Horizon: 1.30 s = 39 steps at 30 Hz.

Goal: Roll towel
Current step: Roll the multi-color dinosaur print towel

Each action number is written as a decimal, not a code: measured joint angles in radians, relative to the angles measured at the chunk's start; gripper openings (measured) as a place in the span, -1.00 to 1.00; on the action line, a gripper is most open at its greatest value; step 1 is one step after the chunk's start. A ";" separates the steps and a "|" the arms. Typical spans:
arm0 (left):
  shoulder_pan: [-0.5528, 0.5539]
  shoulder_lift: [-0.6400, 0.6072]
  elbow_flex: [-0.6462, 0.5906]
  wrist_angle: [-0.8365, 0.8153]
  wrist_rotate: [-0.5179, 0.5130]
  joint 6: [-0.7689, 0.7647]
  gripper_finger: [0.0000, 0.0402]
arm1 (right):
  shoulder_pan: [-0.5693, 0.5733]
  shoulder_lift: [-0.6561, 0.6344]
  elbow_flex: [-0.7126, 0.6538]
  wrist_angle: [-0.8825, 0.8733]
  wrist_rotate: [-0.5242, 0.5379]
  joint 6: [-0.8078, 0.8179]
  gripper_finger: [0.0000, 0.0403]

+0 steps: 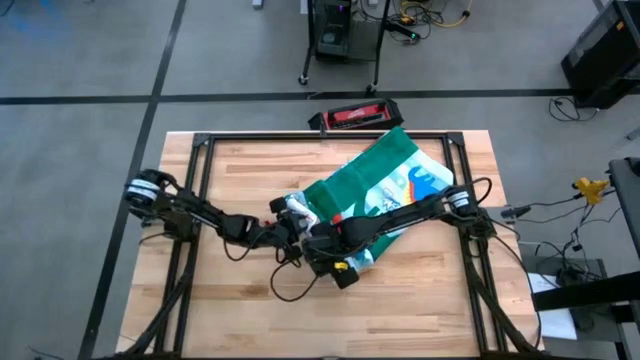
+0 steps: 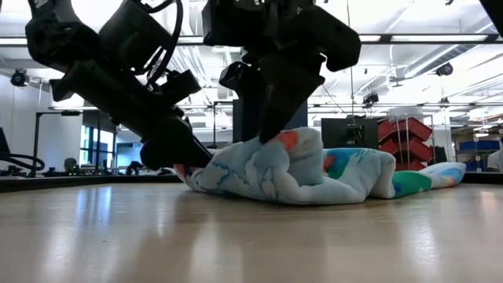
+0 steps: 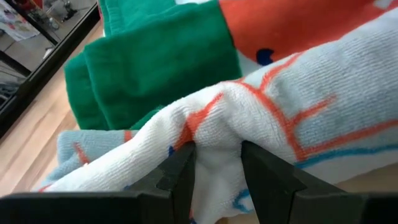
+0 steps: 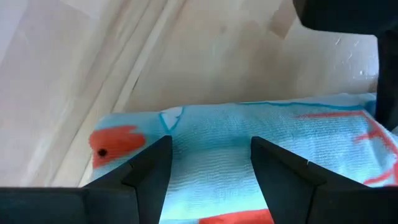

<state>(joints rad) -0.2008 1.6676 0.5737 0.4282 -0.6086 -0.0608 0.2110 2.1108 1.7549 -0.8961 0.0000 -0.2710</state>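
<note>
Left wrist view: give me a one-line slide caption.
Left gripper pinches a fold of the dinosaur-print towel, its green back bunched behind.

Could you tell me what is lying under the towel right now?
The towel lies bunched on the wooden table, both grippers at its near end: the left gripper pinches a fold, the right gripper straddles the cloth. Anything beneath it is covered.

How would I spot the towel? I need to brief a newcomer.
On the wooden table, look right of centre, where both arms meet. The towel lies bunched there: soft cloth, green back, pale blue face with red and blue prints, the only fabric on the table.
</note>
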 joint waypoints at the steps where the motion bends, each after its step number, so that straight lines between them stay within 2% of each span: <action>1: 0.000 0.000 0.003 0.001 0.000 0.004 -0.41 | -0.001 -0.001 -0.005 -0.004 0.000 0.004 0.01; 6: 0.005 0.000 0.019 0.001 0.002 0.027 -0.41 | -0.002 -0.012 -0.034 -0.026 0.000 0.010 0.01; 12: 0.011 0.000 0.022 -0.001 0.002 0.038 -0.41 | -0.003 -0.099 -0.070 -0.035 0.007 0.025 0.01; 19: 0.013 0.000 0.022 -0.003 0.002 0.037 -0.41 | -0.061 -0.143 -0.193 -0.026 0.051 -0.023 0.01; 29: 0.013 0.000 0.021 -0.024 0.018 0.009 -0.41 | -0.114 -0.123 -0.375 0.162 0.053 -0.047 0.01; 33: 0.000 -0.001 0.021 -0.047 0.032 -0.022 -0.41 | -0.110 -0.084 -0.373 0.232 0.037 -0.044 0.01; 39: -0.047 -0.039 0.020 -0.164 0.031 -0.108 -0.41 | -0.090 -0.033 -0.325 0.375 -0.023 -0.037 0.01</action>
<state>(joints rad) -0.2477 1.6286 0.5941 0.2639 -0.5777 -0.1687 0.1209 2.0780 1.4303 -0.5214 -0.0230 -0.3083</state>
